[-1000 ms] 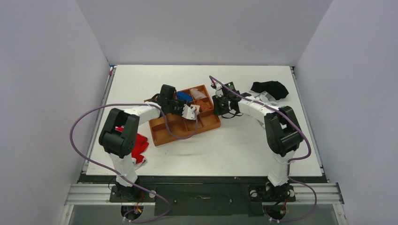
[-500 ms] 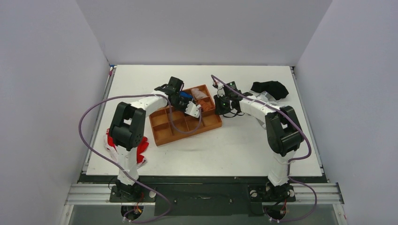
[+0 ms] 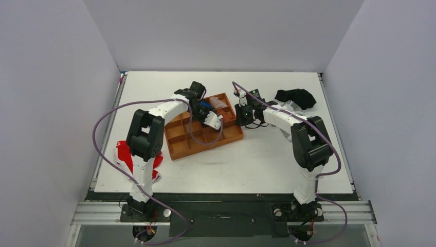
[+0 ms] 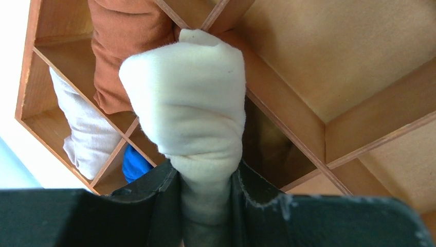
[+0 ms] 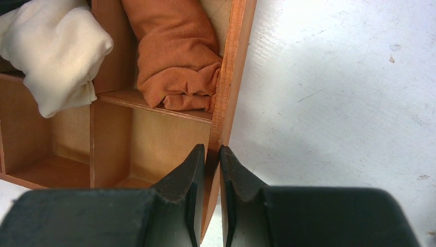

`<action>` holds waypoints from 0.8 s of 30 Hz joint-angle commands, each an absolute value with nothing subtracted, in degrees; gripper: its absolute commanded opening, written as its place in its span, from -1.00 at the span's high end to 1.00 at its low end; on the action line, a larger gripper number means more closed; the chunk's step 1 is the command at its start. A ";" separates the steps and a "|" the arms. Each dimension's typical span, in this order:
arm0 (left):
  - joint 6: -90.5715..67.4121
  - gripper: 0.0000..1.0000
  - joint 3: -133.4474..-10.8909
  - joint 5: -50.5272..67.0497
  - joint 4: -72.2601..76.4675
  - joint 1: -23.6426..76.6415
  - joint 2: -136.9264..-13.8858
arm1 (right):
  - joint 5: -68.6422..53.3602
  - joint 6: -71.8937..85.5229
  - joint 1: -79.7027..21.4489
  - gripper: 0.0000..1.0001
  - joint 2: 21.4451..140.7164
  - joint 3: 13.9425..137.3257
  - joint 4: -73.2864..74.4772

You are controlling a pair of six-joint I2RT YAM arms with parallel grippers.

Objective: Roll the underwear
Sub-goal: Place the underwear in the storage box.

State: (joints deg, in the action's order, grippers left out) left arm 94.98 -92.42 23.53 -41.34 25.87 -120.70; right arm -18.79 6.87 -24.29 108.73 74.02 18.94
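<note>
The white table [image 3: 267, 154] carries a wooden tray [image 3: 180, 152] split by thin dividers into compartments, and both arms reach over it from opposite sides. The left arm [image 3: 146, 136] comes in from the tray's left, the right arm [image 3: 308, 146] from its right.

The left gripper [image 4: 204, 181] is clamped on the underwear [image 4: 190, 113], a tight cream roll that sticks out past its fingertips over the middle of the tray. The tip of the roll is close to where two dividers cross; whether it touches them cannot be told. Just beyond the roll, an orange cloth [image 5: 175, 56] fills one compartment. To the left of the fingers, a pale grey cloth [image 4: 85, 131] lies in the next compartment, and a blue cloth [image 4: 134, 164] shows in another, close to the left finger.

The right gripper [image 5: 211, 159] is closed on the tray's outer wall, with one finger inside and one outside. The orange cloth's compartment lies straight ahead of its fingertips, against that same wall.

A black garment [image 3: 295, 96] lies behind the right arm, well away from the gripper. A red garment [image 3: 122, 153] lies at the table's left edge, by the left arm's elbow.

Compared with a second ago, the left arm's elbow has swung inward and uncovered more of the red garment. Its wrist has moved farther back, while the roll has barely shifted over the tray. The right gripper has kept its pinch on the wall.
</note>
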 commanded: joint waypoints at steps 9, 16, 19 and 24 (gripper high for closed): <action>95.69 1.00 -105.29 15.03 -61.87 29.25 -133.58 | -22.08 6.53 -23.94 1.00 106.58 74.54 22.87; 94.04 1.00 -109.88 11.14 -65.81 30.41 -137.64 | -22.17 6.73 -24.08 1.00 106.44 74.34 22.61; 93.67 1.00 -112.23 9.25 -67.42 30.61 -139.05 | -22.15 6.89 -24.08 1.00 106.50 73.99 22.07; 93.09 1.00 -116.95 4.30 -71.48 31.11 -142.54 | -22.18 7.03 -24.21 1.00 106.96 73.96 21.74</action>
